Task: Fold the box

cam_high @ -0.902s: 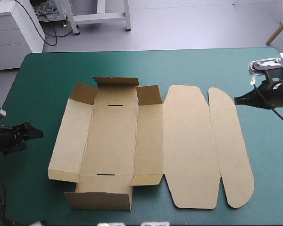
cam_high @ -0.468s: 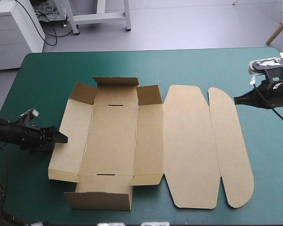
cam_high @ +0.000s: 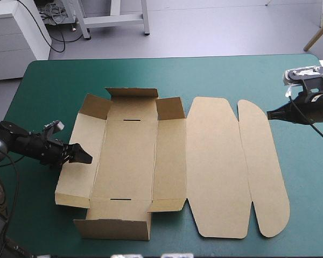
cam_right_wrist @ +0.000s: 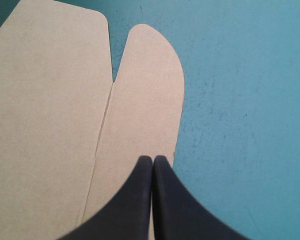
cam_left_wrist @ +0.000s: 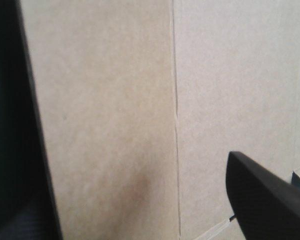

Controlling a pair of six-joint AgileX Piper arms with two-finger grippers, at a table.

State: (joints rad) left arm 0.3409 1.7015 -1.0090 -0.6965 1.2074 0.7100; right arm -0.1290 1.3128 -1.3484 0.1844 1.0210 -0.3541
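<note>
Box: one brown box (cam_high: 145, 161), lying between the two pincers on the teal-green counter (cam_high: 231, 75), short end flaps raised, lid panels flat.
Pincers: two.
Left pincer (cam_high: 85, 157): released, fingers wide apart, empty; the box's side panel (cam_high: 78, 177) lies under and ahead of it.
Right pincer (cam_high: 269, 114): clenched to a point, empty; the rounded flap (cam_right_wrist: 145, 100) lies just ahead of it.

In the left wrist view you see the box (cam_left_wrist: 115, 100) only as board, its edges cut off; the left hand (cam_high: 84, 157) covers a bit of its left panel.
</note>
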